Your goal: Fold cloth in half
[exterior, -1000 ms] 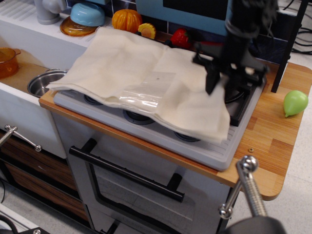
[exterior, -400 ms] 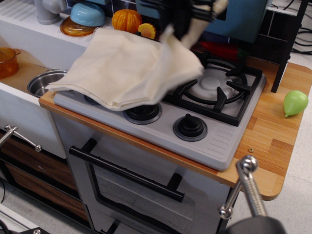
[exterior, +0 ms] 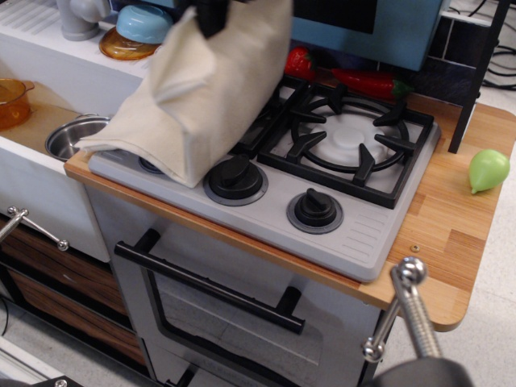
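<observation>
In observation.image the dark gripper [exterior: 211,14], fingers closed on the large cream fabric cloth [exterior: 201,97], holds its edge high, the rest hanging below them, so it should lower leftward, edges aligned.

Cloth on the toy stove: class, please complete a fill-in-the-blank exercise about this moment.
1. The cloth is lifted at its ____ edge.
2. The green pear lies on the ____ counter.
3. The burner grate is ____ by the cloth.
4. The cloth's low end rests beside the metal ____.

Answers: right; wooden; uncovered; pot
</observation>
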You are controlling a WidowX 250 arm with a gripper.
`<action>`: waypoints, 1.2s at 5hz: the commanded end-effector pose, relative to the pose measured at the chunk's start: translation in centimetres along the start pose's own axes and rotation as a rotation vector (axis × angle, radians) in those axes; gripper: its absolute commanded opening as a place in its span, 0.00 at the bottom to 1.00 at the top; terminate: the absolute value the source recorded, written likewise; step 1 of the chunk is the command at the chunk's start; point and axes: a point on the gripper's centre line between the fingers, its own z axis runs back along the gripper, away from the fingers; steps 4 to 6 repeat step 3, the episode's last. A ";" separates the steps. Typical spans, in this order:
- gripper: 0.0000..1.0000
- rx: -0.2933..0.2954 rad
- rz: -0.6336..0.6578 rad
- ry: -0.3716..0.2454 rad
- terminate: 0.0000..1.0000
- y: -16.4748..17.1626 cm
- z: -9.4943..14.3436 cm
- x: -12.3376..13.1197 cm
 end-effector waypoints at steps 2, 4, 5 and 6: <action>1.00 0.259 0.000 0.049 0.00 12.0 -1.2 -0.2; 1.00 0.259 0.000 0.049 1.00 12.0 -1.2 -0.2; 1.00 0.259 0.000 0.049 1.00 12.0 -1.2 -0.2; 1.00 0.259 0.000 0.049 1.00 12.0 -1.2 -0.2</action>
